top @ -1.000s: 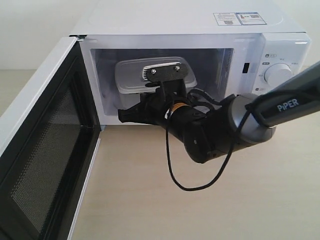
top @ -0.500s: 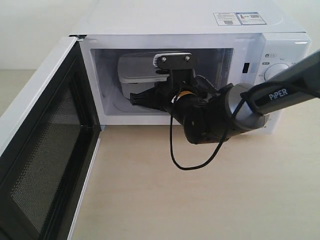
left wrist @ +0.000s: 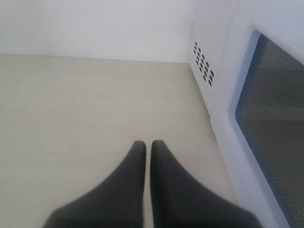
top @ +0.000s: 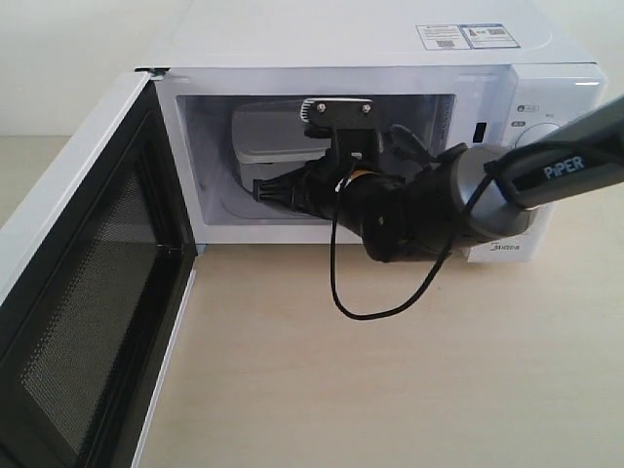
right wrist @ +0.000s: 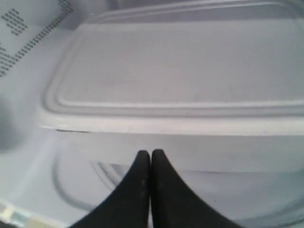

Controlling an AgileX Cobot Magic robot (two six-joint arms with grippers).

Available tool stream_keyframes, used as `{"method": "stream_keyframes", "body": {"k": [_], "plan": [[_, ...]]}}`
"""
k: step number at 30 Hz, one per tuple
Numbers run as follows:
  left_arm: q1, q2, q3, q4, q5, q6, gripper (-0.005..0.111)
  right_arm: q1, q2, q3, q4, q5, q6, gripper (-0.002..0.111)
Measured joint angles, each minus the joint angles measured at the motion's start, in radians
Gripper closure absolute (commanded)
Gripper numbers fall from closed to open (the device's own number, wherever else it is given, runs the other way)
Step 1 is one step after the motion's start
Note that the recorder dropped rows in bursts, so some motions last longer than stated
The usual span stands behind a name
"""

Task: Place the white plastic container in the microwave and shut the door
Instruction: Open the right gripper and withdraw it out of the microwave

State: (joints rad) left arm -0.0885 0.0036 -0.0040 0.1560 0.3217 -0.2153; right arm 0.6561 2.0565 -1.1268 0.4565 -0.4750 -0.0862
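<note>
Inside the microwave (top: 341,39), which stands at the back of the desk (top: 390,390), the white plastic container (top: 268,136) sits in the left part of the cavity as the exterior view shows it, with its flat rimmed lid on. The door (top: 88,292) is wide open and swings out to the left, so its black mesh inner face looks toward the room. The right arm (top: 439,210), grey and black, reaches through the opening from the right side, and a thin black cable (top: 336,292) hangs from it in a loop above the desk. The right end effector (right wrist: 150,154) is closed, its two dark fingers pressed together with nothing between them. The tips point at the side wall of the container, just under the rim of the lid; I cannot tell if they touch it. Below the container the curved edge of the glass turntable (right wrist: 71,185) shows. The left end effector (left wrist: 147,145) is outside the microwave, over the bare desk, close to the outer face of the door and its dark window. Its fingers are also closed, with only a hairline between them, and they hold nothing. One round knob (top: 534,136) on the panel shows partly behind the right arm.
</note>
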Motion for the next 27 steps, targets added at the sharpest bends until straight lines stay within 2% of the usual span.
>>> {"method": "stream_keyframes", "body": {"k": [7, 14, 19, 27], "plan": [[0.000, 0.000, 0.000, 0.000, 0.000, 0.000, 0.102, 0.033, -0.124, 0.000, 0.000, 0.183, -0.028, 0.108], [0.000, 0.000, 0.000, 0.000, 0.000, 0.000, 0.102, 0.072, -0.245, 0.017, 0.000, 0.465, -0.037, 0.108], [0.000, 0.000, 0.000, 0.000, 0.000, 0.000, 0.102, 0.072, -0.391, 0.111, 0.004, 0.589, -0.037, 0.108], [0.000, 0.000, 0.000, 0.000, 0.000, 0.000, 0.102, 0.072, -0.639, 0.276, -0.005, 0.913, -0.079, 0.108]]}}
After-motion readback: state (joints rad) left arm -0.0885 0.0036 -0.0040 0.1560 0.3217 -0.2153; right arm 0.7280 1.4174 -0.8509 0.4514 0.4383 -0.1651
